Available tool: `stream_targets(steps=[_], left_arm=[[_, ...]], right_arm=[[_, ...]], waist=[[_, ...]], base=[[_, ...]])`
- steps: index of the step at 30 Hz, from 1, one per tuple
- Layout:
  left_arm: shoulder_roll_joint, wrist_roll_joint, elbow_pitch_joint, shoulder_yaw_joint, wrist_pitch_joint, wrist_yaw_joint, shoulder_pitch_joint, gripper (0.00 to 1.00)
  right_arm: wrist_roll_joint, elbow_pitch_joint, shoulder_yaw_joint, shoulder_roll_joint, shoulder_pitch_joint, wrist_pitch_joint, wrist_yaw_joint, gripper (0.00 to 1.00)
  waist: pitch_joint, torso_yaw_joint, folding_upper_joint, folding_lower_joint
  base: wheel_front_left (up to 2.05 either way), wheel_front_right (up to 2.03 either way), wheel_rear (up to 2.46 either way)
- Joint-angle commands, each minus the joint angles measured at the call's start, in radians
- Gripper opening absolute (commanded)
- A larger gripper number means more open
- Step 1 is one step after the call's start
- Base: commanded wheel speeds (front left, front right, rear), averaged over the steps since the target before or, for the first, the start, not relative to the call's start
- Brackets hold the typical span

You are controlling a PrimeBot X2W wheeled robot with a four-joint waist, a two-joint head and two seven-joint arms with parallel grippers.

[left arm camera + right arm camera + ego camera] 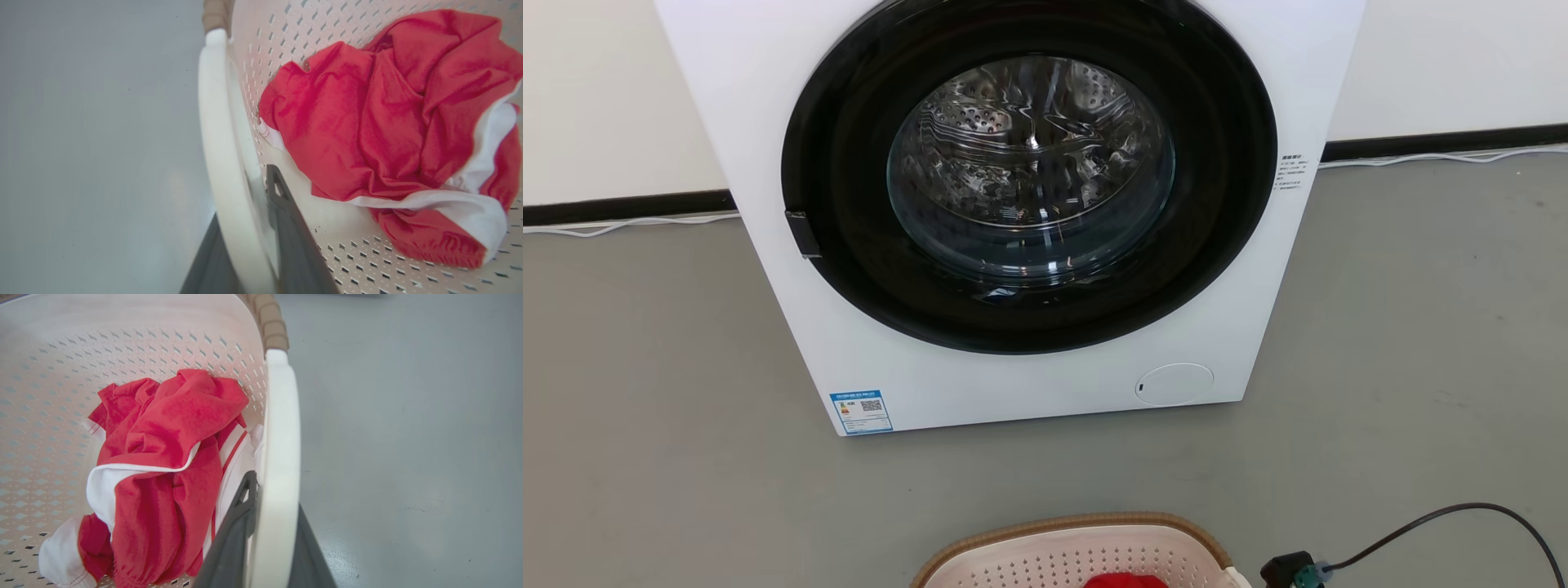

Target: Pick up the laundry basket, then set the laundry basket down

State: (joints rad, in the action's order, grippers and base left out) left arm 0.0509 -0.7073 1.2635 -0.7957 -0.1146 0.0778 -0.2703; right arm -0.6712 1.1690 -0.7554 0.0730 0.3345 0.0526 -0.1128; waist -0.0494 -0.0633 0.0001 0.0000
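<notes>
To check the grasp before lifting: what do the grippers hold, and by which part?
The laundry basket, by its white side handles: the left gripper grips the left handle, the right gripper the right handle.

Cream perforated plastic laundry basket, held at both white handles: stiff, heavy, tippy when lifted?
Likely light: the laundry basket has perforated walls and holds one crumpled red-and-white garment. Probably lifts level: left gripper and right gripper straddle opposite handles.

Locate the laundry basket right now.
Head view, bottom centre: the laundry basket is in front of the washing machine, with part of the right gripper and its cable to its right. The left gripper and right gripper clamp its side handles.
</notes>
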Motion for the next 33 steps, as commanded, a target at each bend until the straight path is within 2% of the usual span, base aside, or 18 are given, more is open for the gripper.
stream_targets(steps=[1,33], left_arm=[[-0.001,-0.005,-0.018,0.008,-0.020,0.000,-0.052,0.00],[-0.001,-0.059,-0.005,-0.055,-0.017,0.002,-0.074,0.00]], right_arm=[[-0.002,-0.021,-0.031,-0.023,0.040,-0.013,-0.018,0.00],[-0.059,-0.011,-0.080,-0.023,0.064,-0.023,-0.018,0.00]], waist=[[0.001,0.000,-0.0001,0.0000],[0.038,-0.008,-0.0001,0.0000]], base=[[0.00,0.00,0.00],[0.00,0.00,0.00]])
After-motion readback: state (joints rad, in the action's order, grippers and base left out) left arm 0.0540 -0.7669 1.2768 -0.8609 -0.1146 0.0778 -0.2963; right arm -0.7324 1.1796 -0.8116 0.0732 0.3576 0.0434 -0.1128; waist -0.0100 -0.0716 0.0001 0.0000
